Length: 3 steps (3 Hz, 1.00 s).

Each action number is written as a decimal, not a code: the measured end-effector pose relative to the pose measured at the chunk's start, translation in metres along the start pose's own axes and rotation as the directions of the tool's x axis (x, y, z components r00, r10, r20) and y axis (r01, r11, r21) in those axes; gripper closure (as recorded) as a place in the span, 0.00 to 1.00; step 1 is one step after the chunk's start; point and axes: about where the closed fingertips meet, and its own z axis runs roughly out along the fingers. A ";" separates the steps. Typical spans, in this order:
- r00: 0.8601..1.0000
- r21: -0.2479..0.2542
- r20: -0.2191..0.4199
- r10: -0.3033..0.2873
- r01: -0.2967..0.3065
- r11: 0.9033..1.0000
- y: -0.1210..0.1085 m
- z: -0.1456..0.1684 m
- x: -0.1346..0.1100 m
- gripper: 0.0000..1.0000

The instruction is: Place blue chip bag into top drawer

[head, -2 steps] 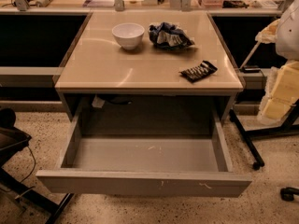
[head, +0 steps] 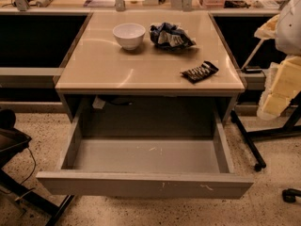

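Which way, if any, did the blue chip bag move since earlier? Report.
No: blue chip bag still lies beside the white bowl; gripper at the right edge of view.

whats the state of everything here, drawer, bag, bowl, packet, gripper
top drawer: pulled wide open, bag not in it
blue chip bag: crumpled, lying at the back of the table, right of the bowl
white bowl: upright on the table
black packet: lying flat near the table's front right corner
gripper: at the right edge of view, beside the table, apart from the bag
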 end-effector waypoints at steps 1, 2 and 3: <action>1.000 -0.030 0.018 -0.020 0.021 0.999 -0.040 0.016 -0.008 0.00; 0.998 -0.074 0.046 -0.036 0.040 0.996 -0.096 0.049 -0.028 0.00; 0.997 -0.098 0.077 -0.021 0.029 0.995 -0.144 0.084 -0.047 0.00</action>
